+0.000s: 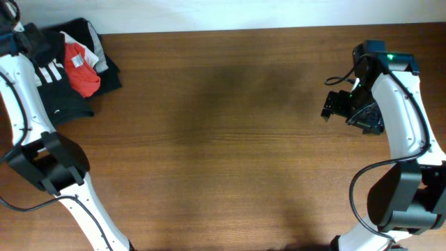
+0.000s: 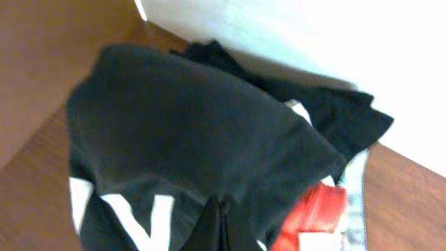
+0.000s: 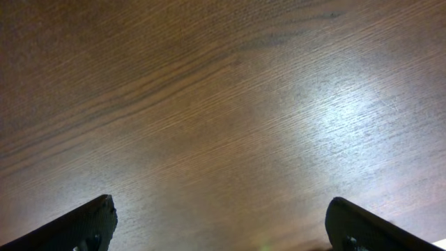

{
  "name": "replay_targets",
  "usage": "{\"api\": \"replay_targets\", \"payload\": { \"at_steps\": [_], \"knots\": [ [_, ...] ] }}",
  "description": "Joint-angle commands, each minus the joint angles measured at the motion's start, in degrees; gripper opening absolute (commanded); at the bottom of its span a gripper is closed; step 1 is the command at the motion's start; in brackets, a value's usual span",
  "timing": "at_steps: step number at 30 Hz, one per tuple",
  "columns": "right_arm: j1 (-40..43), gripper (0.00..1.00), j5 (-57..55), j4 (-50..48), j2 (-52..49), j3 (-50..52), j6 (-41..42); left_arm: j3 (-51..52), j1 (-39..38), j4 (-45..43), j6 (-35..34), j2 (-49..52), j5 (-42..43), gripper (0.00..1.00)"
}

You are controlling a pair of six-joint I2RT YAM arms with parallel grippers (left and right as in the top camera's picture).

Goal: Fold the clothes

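The dark charcoal T-shirt (image 1: pixel 61 97) lies crumpled in a pile at the table's far left corner. In the left wrist view it (image 2: pixel 188 132) fills the middle of the frame, with bold white lettering at the lower left. My left gripper (image 2: pixel 220 224) has its fingers closed together above this black fabric; in the overhead view it (image 1: pixel 40 43) sits over the pile. My right gripper (image 3: pixel 221 226) is open and empty above bare wood at the far right (image 1: pixel 336 104).
A red T-shirt (image 1: pixel 83 75) lies on the pile, also in the left wrist view (image 2: pixel 315 213), with a grey and white piece (image 1: pixel 104 63) beside it. The white wall (image 2: pixel 313 42) stands just behind the pile. The wooden table (image 1: pixel 230 139) stretches between the arms.
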State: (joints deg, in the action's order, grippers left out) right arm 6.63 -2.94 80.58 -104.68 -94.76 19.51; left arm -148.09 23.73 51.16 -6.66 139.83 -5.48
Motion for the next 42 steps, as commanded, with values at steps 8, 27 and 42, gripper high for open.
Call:
{"api": "replay_targets", "payload": {
  "at_steps": [8, 27, 42],
  "knots": [
    [0.20, 0.99, -0.13, 0.00, 0.81, -0.68, 0.50, -0.85, 7.56, -6.84, 4.11, 12.66, 4.50, 0.09],
    [0.20, 0.99, -0.13, 0.00, 0.81, -0.68, 0.52, -8.46, 2.29, 41.64, -6.60, -39.39, 32.72, 0.99],
    [0.20, 0.99, -0.13, 0.00, 0.81, -0.68, 0.50, 36.22, -2.14, 45.55, 5.42, -92.63, 48.15, 0.99]
  ]
}}
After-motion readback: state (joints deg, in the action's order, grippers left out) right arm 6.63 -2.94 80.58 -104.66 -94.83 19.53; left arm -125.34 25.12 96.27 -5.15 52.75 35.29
